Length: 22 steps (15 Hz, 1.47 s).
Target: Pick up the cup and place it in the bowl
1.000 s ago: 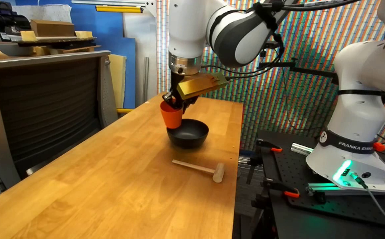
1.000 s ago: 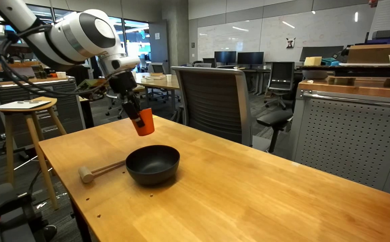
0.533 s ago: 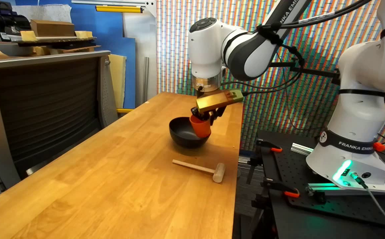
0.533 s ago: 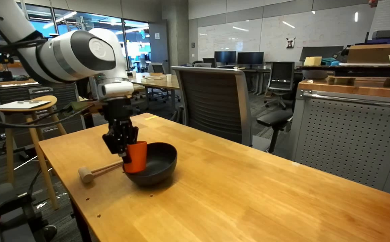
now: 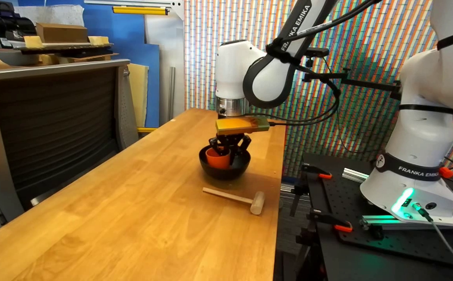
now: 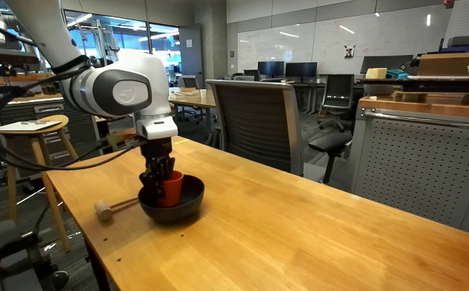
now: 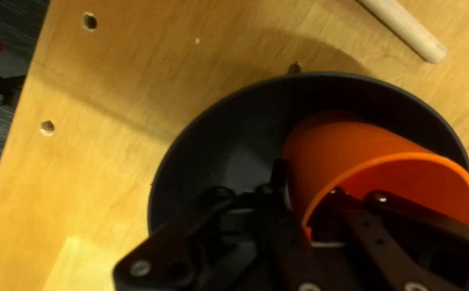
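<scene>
The orange-red cup (image 5: 218, 160) is inside the black bowl (image 5: 225, 174), low near its bottom, in both exterior views. In an exterior view, the cup (image 6: 173, 190) stands nearly upright against one side of the bowl (image 6: 174, 214). My gripper (image 5: 228, 154) points down into the bowl. In the wrist view, my gripper (image 7: 301, 198) pinches the cup's wall: one of its fingers (image 7: 279, 178) is outside the cup (image 7: 347, 149) and the other is inside it. The inner fingertip and the cup's base are hidden. The bowl's rim (image 7: 258, 85) surrounds both.
A light wooden mallet (image 5: 230, 196) lies on the wooden table (image 5: 140, 210) close to the bowl; its handle end (image 7: 412, 34) shows in the wrist view. The table edge runs on the robot's side. An office chair (image 6: 254, 125) stands behind the table.
The cup was held above the bowl, then by its rim side; now it is lowered inside the bowl. The gripper has straightened to vertical. The bowl has shifted slightly toward the mallet.
</scene>
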Each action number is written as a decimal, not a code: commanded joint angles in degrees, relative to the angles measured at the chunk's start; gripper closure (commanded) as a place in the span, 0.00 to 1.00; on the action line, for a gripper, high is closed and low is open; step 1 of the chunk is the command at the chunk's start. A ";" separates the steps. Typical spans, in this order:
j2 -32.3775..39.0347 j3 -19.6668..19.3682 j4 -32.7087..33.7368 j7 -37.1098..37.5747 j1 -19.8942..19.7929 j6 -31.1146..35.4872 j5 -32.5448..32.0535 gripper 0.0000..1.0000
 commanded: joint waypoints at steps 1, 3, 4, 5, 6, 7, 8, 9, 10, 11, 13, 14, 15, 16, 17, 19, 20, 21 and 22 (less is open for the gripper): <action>1.21 0.58 3.59 -5.87 0.92 -1.26 2.44 0.58; -0.93 0.55 3.48 -6.87 3.31 -3.16 -0.07 0.42; -2.45 0.65 3.20 -7.38 4.45 -4.08 -1.20 0.35; -3.77 0.81 3.03 -7.39 5.58 -4.86 -2.30 0.27; -5.66 0.98 2.84 -7.29 6.64 -6.23 -3.74 0.20; -7.34 1.38 2.71 -7.17 7.35 -7.43 -4.85 0.13; -9.54 1.44 2.38 -6.08 8.14 -8.87 -6.91 0.05; -11.65 2.06 2.22 -5.73 8.46 -10.64 -8.36 0.00; -13.94 2.96 2.04 -6.00 8.42 -12.72 -9.21 0.00; -15.99 3.92 2.01 -5.97 8.26 -14.61 -10.03 0.00; -20.29 6.68 2.21 -10.29 7.74 -19.14 -7.43 0.00; -22.22 7.94 2.60 -15.17 7.92 -21.43 -4.47 0.00; -23.64 8.88 3.41 -20.02 8.30 -23.91 -1.10 0.00; -24.86 9.65 4.24 -23.78 8.67 -25.91 2.50 0.00; -25.90 10.33 5.17 -27.34 8.92 -28.08 5.45 0.00; -27.38 11.37 7.31 -34.05 9.31 -32.59 10.54 0.00; -27.81 11.60 8.42 -37.35 9.33 -34.79 12.59 0.00; -28.46 11.79 9.07 -40.46 9.41 -36.82 14.62 0.00; -28.77 11.86 9.76 -43.55 9.35 -39.01 16.41 0.00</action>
